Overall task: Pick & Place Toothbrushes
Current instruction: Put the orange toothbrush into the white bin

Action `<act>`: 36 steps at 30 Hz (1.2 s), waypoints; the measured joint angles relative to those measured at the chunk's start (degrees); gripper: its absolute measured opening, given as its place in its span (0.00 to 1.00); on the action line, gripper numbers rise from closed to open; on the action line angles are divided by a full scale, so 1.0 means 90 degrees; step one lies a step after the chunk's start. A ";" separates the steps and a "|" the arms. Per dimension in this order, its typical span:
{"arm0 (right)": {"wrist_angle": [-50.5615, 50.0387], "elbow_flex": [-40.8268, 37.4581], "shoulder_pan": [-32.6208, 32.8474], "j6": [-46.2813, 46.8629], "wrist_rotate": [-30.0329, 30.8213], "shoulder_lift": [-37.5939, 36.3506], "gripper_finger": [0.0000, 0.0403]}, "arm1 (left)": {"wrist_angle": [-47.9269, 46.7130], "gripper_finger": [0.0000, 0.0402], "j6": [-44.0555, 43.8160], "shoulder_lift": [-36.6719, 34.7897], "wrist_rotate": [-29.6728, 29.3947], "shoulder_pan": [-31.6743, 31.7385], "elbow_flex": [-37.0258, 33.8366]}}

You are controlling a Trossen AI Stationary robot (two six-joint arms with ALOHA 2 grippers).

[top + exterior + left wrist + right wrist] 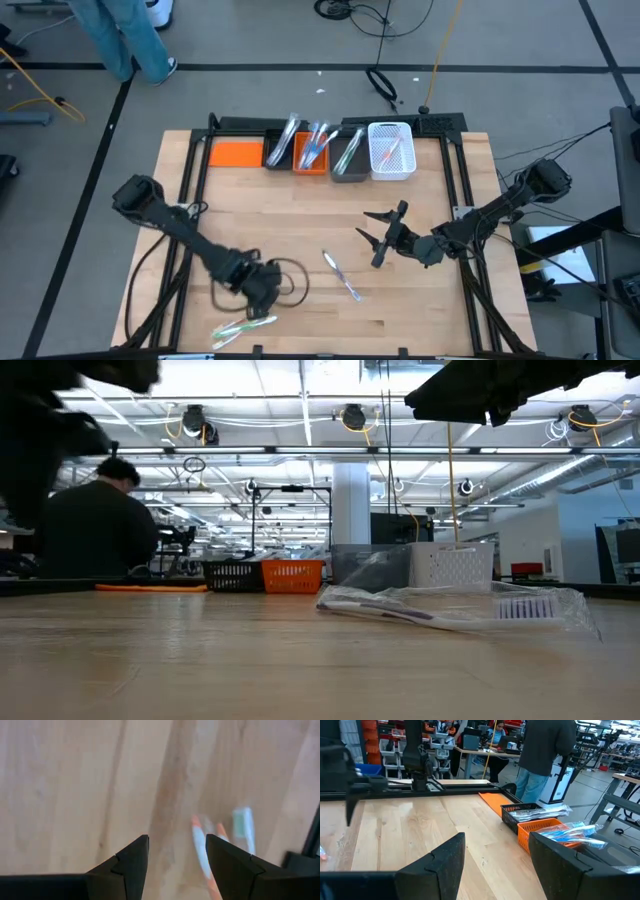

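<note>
Two or three pale toothbrushes (245,327) with green accents lie flat near the table's front edge on the left. Another wrapped toothbrush (340,275) lies at mid-table and shows close up in the low view (450,608). My left gripper (262,290) hangs just beyond the front toothbrushes, pointing down. It is open with bare wood between its fingers (177,850), and the toothbrushes (202,847) show blurred past one finger. My right gripper (375,238) stands open and level over the table's right half, holding nothing (497,845).
A row of small bins lines the far edge: black (282,150), orange (312,152), grey (348,155) and white (391,150), each with toothbrushes in it, beside a flat orange piece (235,153). A black cable loop (288,280) lies by my left gripper. A person (125,35) stands beyond the table.
</note>
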 joint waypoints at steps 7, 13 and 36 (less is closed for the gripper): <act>0.0001 0.0000 0.0000 0.0000 0.0000 0.0000 0.53 | 0.0038 0.50 -0.1302 0.0000 -0.0679 -0.0857 0.0000; 0.0000 0.0000 0.0004 0.0000 0.0000 0.0000 0.53 | 0.0406 0.50 -0.1836 0.0066 -0.0850 -0.1206 0.0000; -0.0078 0.0000 0.0005 0.0002 0.0001 -0.0001 0.53 | 0.0432 0.50 -0.1409 0.1356 -0.0226 -0.0983 0.0029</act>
